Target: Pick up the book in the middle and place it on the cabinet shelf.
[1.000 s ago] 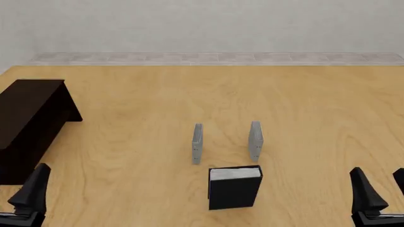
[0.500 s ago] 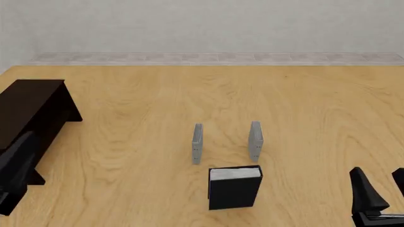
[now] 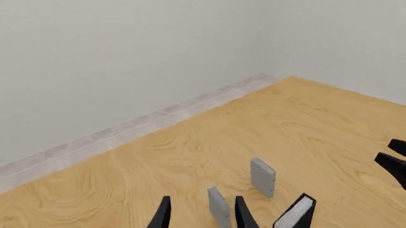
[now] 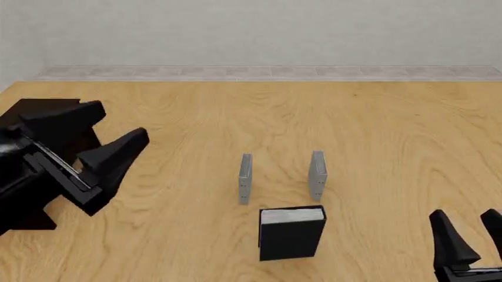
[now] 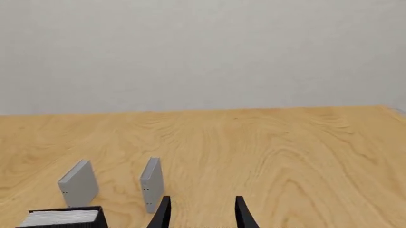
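Task barely started — nothing grasped. The book point(image 4: 292, 232) stands upright on the table point(image 4: 377, 135), black cover toward the camera, white page edge up, just on the near side of the two grey plates point(image 4: 246, 178) and not between them; it touches neither. The cabinet shelf point(image 4: 32, 126) sits at the far left of the table, flat top bare, well apart from the book. Left gripper point(image 4: 110, 157) is raised in front of the cabinet, fingers spread with nothing between them, pointed roughly toward the table middle; its wrist view confirms an empty gap. Right gripper point(image 4: 467, 235) is low at the near right edge, fingers likewise apart and empty. Remaining: approach, grasp, lift, carry to the cabinet, release — i.e. everything. Versus half a second ago: the left arm has swung up and inward from the lower left corner, now much larger in the front view; right gripper shifted only slightly; book and plates unmoved.
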Motion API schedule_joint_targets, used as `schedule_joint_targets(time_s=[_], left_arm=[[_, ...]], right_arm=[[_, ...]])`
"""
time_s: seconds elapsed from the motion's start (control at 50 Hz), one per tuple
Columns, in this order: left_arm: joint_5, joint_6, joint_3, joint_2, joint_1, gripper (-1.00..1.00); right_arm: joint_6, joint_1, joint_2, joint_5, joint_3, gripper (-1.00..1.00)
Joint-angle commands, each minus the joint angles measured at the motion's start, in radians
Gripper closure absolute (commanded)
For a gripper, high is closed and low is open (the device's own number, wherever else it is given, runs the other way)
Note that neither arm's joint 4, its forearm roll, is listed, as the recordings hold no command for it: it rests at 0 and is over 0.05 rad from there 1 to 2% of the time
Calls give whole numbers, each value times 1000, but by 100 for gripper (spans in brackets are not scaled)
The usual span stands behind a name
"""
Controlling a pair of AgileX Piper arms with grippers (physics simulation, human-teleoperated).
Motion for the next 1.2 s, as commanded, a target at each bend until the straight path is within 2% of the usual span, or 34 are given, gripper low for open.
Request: schedule_joint_targets(time_s=[0.02,0.08,0.14,0.2,0.22,0.42,0.62,0.78,0.82,0.86,0.9,0.92,0.96,1.0,1.08,1.12,1.16,1.2], left_arm=[[42,48,-155,181,-195,-100],[64,17,-199,227,-259,-100],[56,16,-199,226,-309,-100],[58,-72,-209,233,-341,-100],[57,-79,-208,245,-348,-100],[103,-70,-237,344,-465,-100],[167,-57,-296,392,-485,-100],[179,-40,-299,450,-513,-100],[171,-52,-307,469,-515,-100],[179,-61,-320,494,-529,-100],[198,-47,-339,525,-536,-100],[204,-35,-345,535,-533,-100],[214,-25,-357,546,-522,-100],[232,31,-374,582,-479,-100],[254,28,-391,595,-476,-100],[261,40,-392,611,-472,-100],[266,68,-397,627,-460,-100],[272,65,-407,629,-462,-100]], right_arm=[[4,20,2,12,1,-100],[11,20,0,15,0,-100],[1,18,-2,18,-1,-100],[1,10,-4,22,-8,-100],[-1,6,-5,21,-9,-100],[6,0,-5,33,-21,-100],[13,-3,0,34,-25,-100],[9,1,-4,28,-13,-100],[-28,13,-3,21,-8,-100],[3,4,-2,17,-5,-100],[-2,5,-1,15,-3,-100],[27,-2,-2,14,-1,-100],[22,-2,-2,14,0,-100],[17,-1,-1,13,2,-100],[15,4,2,12,2,-100],[-16,17,4,14,3,-100],[10,11,1,16,3,-100],[1,12,0,17,3,-100]])
